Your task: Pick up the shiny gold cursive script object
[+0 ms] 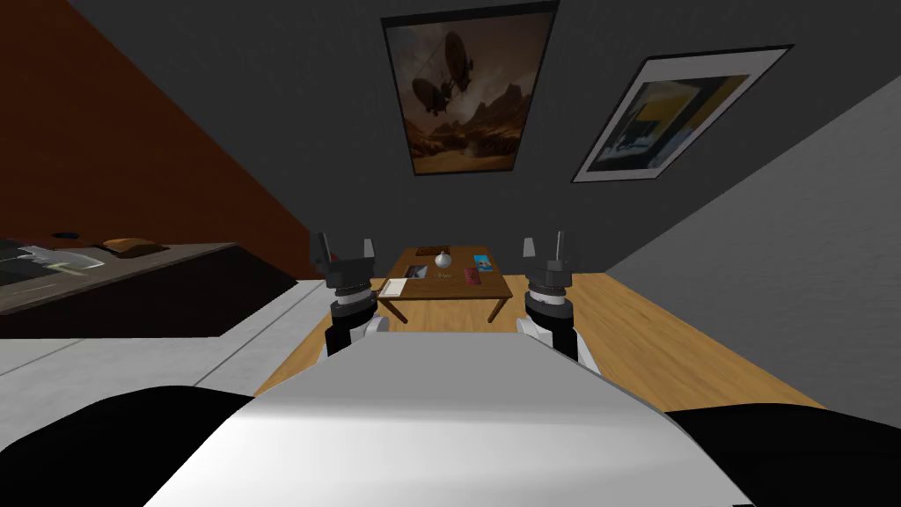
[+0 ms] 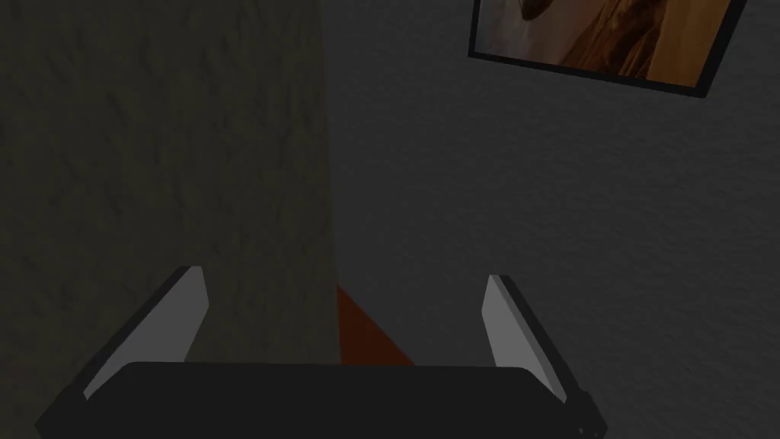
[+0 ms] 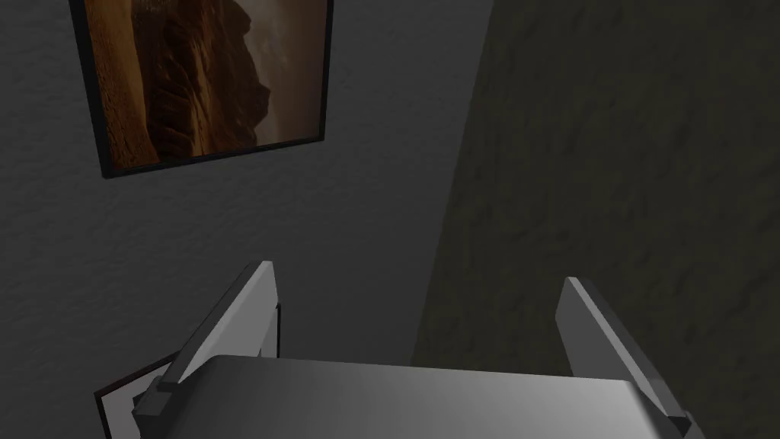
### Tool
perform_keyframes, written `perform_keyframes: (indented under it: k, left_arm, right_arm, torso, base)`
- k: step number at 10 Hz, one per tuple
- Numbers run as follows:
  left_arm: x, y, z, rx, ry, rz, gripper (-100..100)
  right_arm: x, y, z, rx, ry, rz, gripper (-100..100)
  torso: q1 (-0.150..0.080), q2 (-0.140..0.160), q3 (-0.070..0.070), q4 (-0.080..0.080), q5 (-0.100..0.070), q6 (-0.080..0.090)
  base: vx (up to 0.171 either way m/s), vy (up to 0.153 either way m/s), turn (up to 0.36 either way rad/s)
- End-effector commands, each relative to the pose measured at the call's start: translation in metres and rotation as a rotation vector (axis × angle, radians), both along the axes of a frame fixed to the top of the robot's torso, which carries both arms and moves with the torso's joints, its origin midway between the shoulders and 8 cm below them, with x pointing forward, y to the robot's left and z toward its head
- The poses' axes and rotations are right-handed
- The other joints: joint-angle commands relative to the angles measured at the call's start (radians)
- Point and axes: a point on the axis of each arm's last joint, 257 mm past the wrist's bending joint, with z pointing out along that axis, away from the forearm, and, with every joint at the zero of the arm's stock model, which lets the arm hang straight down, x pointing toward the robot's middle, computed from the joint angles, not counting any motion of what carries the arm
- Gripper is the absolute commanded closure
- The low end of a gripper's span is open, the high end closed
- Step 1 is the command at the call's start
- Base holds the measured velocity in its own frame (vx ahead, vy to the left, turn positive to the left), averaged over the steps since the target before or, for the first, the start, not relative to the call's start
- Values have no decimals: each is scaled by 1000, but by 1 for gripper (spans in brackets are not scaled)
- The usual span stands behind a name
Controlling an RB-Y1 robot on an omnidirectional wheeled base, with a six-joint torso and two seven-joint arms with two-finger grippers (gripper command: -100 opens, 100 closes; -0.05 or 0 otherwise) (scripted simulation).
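1. Far ahead, mid low brown wooden surface (image 1: 497, 286): faint gold cursive script object (image 1: 444, 275), beside white round ornament (image 1: 443, 260).
2. Left pincer (image 1: 347, 246), right pincer (image 1: 545, 245): released, empty.
3. Step: approach; next, drive closer.

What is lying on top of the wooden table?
On the table: a white round object, blue card, red card, white paper, faint gold script. Nothing covers them.

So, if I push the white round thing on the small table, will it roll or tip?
The white round thing looks bulbous with a narrow top, so a side push may tip or roll it. It stands close behind the gold script piece on the wooden table, so a reach there might bump it. Its weight I cannot judge.
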Motion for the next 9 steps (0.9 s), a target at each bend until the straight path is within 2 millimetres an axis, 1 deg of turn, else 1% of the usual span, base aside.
perform_keyframes:
  k: [1, 4, 5, 7, 8, 9]
  left_arm:
    - [12, 4, -11, -5, 43, -19, -100]
    - [39, 17, -41, -29, 147, -47, -100]
    - [39, 17, -41, -35, 146, -49, -100]
    - [62, 29, -66, -50, 238, -63, -100]
    - [63, 32, -70, -67, 245, -67, -100]
    - [76, 40, -86, -73, 301, -70, -100]
  right_arm:
    - [0, 0, 0, 0, 0, 0, 0]
    - [0, 0, 0, 0, 0, 0, 0]
    - [0, 0, 0, 0, 0, 0, 0]
    - [0, 0, 0, 0, 0, 0, 0]
    - [0, 0, 0, 0, 0, 0, 0]
    - [0, 0, 0, 0, 0, 0, 0]
  torso:
    - [0, 0, 0, 0, 0, 0]
    - [0, 1, 0, 0, 0, 0]
    - [0, 1, 0, 0, 0, 0]
    - [0, 0, 0, 0, 0, 0]
    - [0, 0, 0, 0, 0, 1]
    - [0, 0, 0, 0, 0, 0]
  base:
    - [-10, -8, -128]
    - [-13, -8, -169]
    - [-6, -3, -61]
    - [-4, -7, -188]
    - [-2, -1, -104]
    - [-2, -7, -177]
